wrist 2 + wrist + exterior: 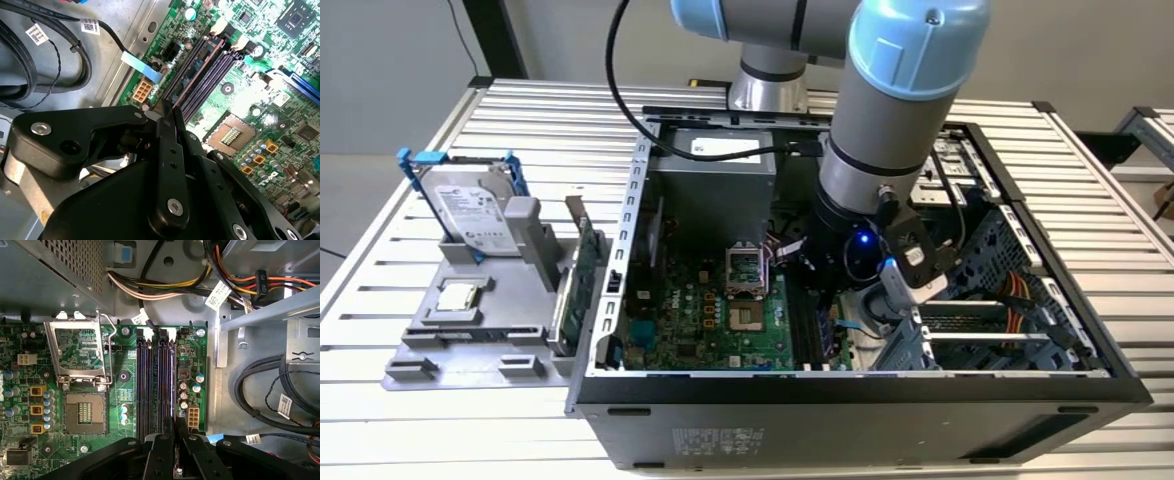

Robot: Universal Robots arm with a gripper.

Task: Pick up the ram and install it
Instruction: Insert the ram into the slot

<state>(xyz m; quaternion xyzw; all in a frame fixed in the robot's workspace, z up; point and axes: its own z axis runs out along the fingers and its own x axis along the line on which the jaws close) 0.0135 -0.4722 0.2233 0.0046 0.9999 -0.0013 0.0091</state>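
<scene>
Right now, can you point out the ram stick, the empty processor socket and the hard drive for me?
ram (200,64), second wrist view, on its long edge in the slot.
processor socket (84,413), first wrist view, on its pin field.
hard drive (470,212), exterior view, on its labelled face.

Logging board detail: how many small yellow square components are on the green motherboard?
3 yellow square components, lined up beside the open silver processor socket; the black end effector may hide others.

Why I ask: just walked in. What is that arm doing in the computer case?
The robot arm reaches down into the open computer case, its tool hanging just above the memory slots on the motherboard. Whether the ram is in the tool or in a slot, I cannot tell.
</scene>
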